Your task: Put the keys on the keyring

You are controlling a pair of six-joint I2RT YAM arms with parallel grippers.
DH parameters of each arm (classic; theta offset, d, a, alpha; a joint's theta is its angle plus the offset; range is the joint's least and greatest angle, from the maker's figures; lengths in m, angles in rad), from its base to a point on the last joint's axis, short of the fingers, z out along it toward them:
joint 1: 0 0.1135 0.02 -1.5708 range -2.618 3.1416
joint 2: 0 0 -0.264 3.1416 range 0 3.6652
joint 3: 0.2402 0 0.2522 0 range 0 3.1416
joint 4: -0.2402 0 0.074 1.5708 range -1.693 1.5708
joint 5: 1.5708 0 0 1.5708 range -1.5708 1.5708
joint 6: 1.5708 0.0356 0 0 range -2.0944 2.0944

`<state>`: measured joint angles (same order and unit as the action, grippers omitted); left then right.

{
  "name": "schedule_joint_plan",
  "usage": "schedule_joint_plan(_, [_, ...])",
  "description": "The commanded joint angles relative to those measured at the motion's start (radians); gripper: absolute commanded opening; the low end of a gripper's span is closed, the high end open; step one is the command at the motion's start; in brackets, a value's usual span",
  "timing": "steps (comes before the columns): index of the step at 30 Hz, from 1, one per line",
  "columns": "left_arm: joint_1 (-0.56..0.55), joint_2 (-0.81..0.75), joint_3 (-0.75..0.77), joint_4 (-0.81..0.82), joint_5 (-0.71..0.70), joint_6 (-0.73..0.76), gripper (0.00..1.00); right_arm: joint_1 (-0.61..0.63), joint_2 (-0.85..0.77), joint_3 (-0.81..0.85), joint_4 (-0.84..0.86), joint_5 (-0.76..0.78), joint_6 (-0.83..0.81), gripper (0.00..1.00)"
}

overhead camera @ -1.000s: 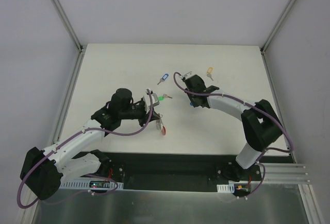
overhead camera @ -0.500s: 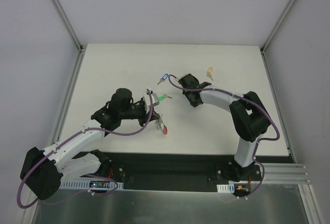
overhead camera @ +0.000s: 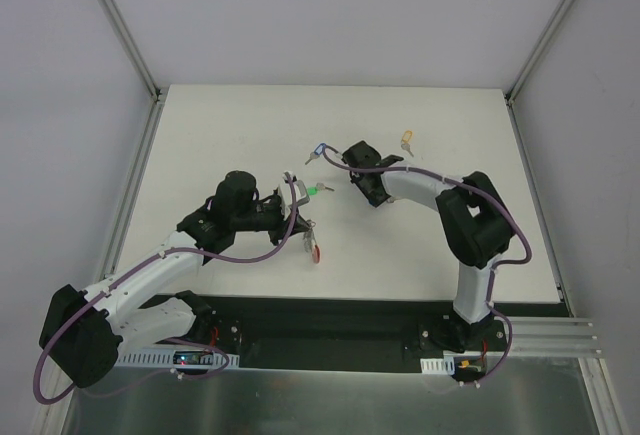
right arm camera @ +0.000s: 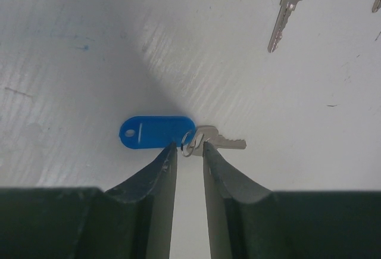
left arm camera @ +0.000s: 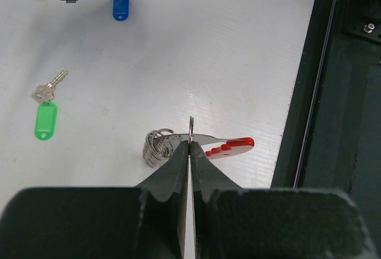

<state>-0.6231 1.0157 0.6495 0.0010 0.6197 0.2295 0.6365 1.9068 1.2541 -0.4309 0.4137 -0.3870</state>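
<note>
Your left claw (left arm camera: 190, 144) is clamped tight on the keyring (left arm camera: 229, 147), toward the near edge of the worktop (left arm camera: 208, 50). Your right claw (right arm camera: 189, 147) straddles the small ring of a blue-tagged key (right arm camera: 156, 131) with its fingers narrowly apart. You can't tell whether it grips.

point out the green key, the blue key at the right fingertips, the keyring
green key (left arm camera: 45, 122), left wrist view, on its green tag
blue key (right arm camera: 156, 131), right wrist view, on its blue tag
keyring (left arm camera: 238, 144), left wrist view, on its red part
</note>
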Motion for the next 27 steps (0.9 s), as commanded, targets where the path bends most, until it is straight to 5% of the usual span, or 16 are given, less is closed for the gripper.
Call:
schedule_joint_plan(1, [-0.01, 0.004, 0.041, 0.019, 0.002, 0.013, 0.0, -0.001, 0.018, 0.048, -0.043, 0.028, -0.023, 0.26])
schedule_joint_plan(10, [-0.01, 0.006, 0.042, 0.017, 0.0, 0.014, 0.0, 0.0, 0.046, 0.071, -0.063, 0.037, -0.032, 0.22])
schedule_joint_plan(20, [-0.012, 0.006, 0.042, 0.016, 0.003, 0.014, 0.0, 0.003, 0.023, 0.053, -0.06, 0.033, -0.027, 0.02])
schedule_joint_plan(27, [-0.012, -0.002, 0.044, 0.014, 0.002, 0.014, 0.0, 0.009, -0.077, 0.008, -0.045, 0.033, -0.032, 0.01])
